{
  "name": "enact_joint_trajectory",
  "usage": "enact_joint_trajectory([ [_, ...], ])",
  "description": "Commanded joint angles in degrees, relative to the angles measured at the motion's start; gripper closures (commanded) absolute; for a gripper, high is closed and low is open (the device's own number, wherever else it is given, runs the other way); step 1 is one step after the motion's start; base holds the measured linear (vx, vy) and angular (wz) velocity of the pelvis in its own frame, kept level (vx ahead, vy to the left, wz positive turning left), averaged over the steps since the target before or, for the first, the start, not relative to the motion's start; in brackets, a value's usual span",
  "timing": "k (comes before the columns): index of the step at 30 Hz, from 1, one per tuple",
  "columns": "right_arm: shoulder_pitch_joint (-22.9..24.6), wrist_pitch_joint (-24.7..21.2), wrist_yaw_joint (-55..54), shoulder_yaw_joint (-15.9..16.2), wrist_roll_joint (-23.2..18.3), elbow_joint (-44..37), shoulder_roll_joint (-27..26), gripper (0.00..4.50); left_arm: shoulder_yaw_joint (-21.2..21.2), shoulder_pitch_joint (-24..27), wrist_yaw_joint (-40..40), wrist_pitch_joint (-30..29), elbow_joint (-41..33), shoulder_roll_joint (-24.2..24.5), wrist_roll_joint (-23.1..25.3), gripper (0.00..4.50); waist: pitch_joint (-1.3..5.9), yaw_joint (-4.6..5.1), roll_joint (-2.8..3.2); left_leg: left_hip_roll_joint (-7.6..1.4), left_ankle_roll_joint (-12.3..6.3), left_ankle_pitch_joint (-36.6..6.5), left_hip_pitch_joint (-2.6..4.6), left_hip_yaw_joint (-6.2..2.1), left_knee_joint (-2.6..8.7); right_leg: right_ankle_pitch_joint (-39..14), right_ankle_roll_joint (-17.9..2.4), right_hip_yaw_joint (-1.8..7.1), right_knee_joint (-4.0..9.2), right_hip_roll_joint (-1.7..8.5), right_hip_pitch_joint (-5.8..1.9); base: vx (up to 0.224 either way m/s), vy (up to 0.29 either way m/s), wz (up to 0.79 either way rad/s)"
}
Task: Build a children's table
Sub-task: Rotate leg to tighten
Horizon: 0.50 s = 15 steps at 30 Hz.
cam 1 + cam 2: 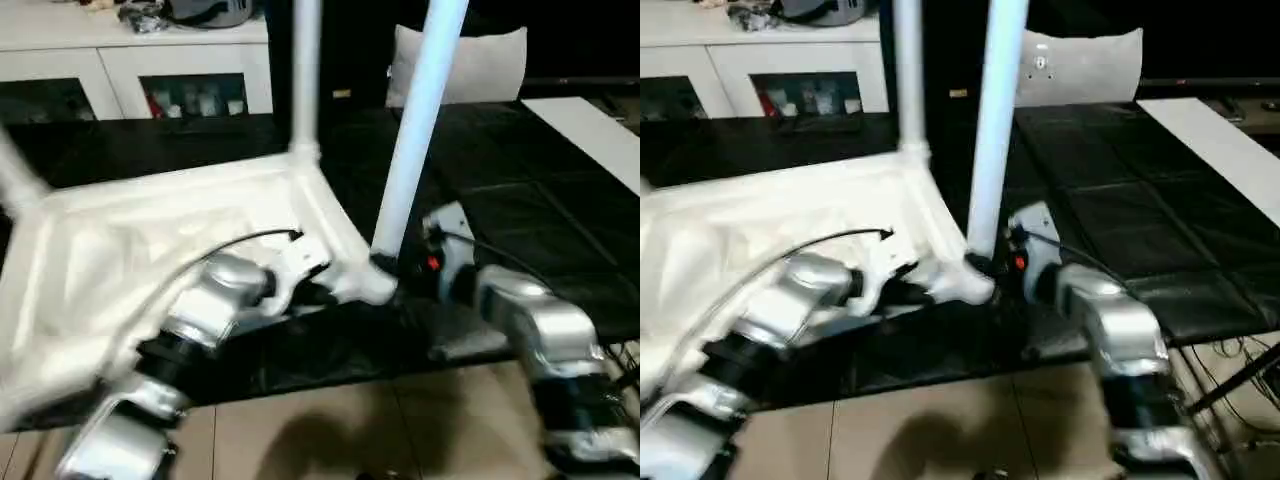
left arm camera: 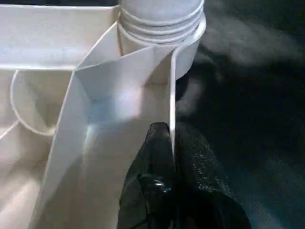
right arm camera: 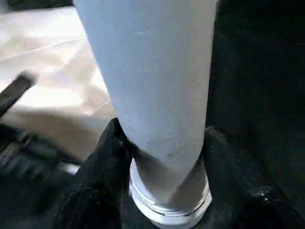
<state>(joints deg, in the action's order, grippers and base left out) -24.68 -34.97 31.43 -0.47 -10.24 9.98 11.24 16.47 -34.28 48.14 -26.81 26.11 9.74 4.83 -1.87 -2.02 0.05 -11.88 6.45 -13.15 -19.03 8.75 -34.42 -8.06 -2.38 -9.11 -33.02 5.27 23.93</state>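
1. you have the white plastic rectangular tabletop (image 1: 150, 250) lying upside down on the large black-covered work table (image 1: 540, 220), ribbed underside facing up, its near corner reaching the table's front edge above the tan tiled floor (image 1: 330, 420).
2. your left gripper (image 2: 169, 143) has its two black fingers pressed together on the thin upright rim wall of the tabletop, just beside the round corner socket (image 2: 190, 47) (in the left wrist view one finger sits inside the wall and one outside).
3. the near long tapered white round leg (image 1: 415, 120) stands in that corner socket, leaning a little away from upright; its ridged end is visible in the socket's mouth.
4. your right gripper (image 3: 162, 157) has its fingers (image 3: 107, 157) on either side of this leg's base, one on each flank, touching it just above the ridged collar, so they stand apart by the leg's width and grip it.
5. a second white leg (image 1: 306, 75) stands upright in the far corner socket, well behind the first.
6. a third leg (image 1: 20, 180) juts out at the tabletop's left corner, partly cut off by the frame edge.
7. behind the work table you can see the white cabinet with glass doors (image 1: 190, 75), and a white cushion-like shape (image 1: 480, 65) to the right of the legs.
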Motion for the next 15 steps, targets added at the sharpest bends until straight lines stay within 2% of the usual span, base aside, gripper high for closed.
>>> enact_joint_trajectory([
  [1, -0.2, 1.5, -1.2, 2.6, -0.9, 0.6, -3.1, 1.88, -0.4, -0.4, -4.5, -0.6, -2.4, -2.7, -0.2, 4.50, 3.63, -0.67, -0.68, -0.11, -4.40, -3.8, -1.29, 0.52, 3.51, -24.1, -1.8, 2.67, 5.11, 3.01, -4.22, 0.000, 0.000, 0.00],
  [2, -0.1, 1.6, -1.7, 2.0, -1.0, 0.3, -4.0, 1.81, -0.5, -0.4, -5.4, -0.9, -2.4, -3.3, 0.2, 4.50, 3.67, -0.71, -0.89, -0.17, -4.75, -3.1, -1.46, 0.45, 3.57, -23.2, -2.1, 2.75, 4.93, 3.02, -4.39, 0.000, 0.000, 0.00],
  [4, 0.1, 1.4, -1.4, 1.8, -1.4, -0.4, -4.9, 1.67, 0.1, -0.4, -5.9, -0.6, -2.5, -3.7, 0.9, 4.50, 3.78, -0.99, -0.59, -0.56, -5.74, -0.9, -1.48, 0.32, 3.64, -18.3, -3.7, 3.15, 4.09, 3.03, -4.43, 0.000, 0.000, 0.00],
  [5, 0.2, 1.9, -1.0, 2.1, -1.4, -0.8, -5.0, 1.43, 0.3, -0.4, -6.0, -0.5, -2.6, -3.8, 0.9, 4.50, 3.76, -1.05, -0.51, -0.62, -5.95, -0.6, -1.46, 0.31, 3.63, -17.4, -4.2, 3.22, 3.95, 3.04, -4.42, 0.000, 0.000, 0.00],
  [7, 0.7, 2.4, 0.0, 2.7, -1.5, -1.3, -4.5, 1.35, 0.4, -0.4, -5.6, -0.1, -2.8, -3.5, 0.8, 4.50, 3.63, -1.15, -0.46, -0.71, -6.24, -0.7, -1.37, 0.39, 3.68, -16.3, -5.2, 3.36, 3.84, 3.15, -4.49, 0.000, 0.000, 0.00],
  [8, 0.8, 2.6, 0.3, 2.8, -1.4, -1.4, -4.4, 1.14, 0.4, -0.4, -5.5, 0.0, -2.8, -3.4, 0.8, 4.50, 3.65, -1.20, -0.45, -0.71, -6.21, -0.8, -1.34, 0.40, 3.68, -16.5, -5.2, 3.38, 3.84, 3.22, -4.54, 0.000, 0.000, 0.00],
  [10, 1.6, 4.0, 1.5, 2.9, -1.6, -1.8, -3.3, 1.04, 1.2, 0.0, -4.2, 1.7, -2.9, -2.1, 0.8, 4.50, 3.56, -1.25, -0.15, -0.71, -5.99, -1.9, -1.21, 0.43, 3.75, -17.3, -5.3, 3.42, 4.01, 3.25, -4.49, 0.000, 0.000, 0.00],
  [15, 3.1, 7.5, 9.3, 4.3, -2.0, -3.1, 1.7, 0.61, 3.6, 0.6, 2.0, 6.5, -2.9, 1.7, 1.0, 4.50, 3.42, -1.51, -0.22, -0.73, -6.06, -4.1, -1.12, 0.45, 3.84, -19.5, -4.3, 3.43, 4.37, 3.30, -4.54, 0.000, 0.000, 0.00],
])
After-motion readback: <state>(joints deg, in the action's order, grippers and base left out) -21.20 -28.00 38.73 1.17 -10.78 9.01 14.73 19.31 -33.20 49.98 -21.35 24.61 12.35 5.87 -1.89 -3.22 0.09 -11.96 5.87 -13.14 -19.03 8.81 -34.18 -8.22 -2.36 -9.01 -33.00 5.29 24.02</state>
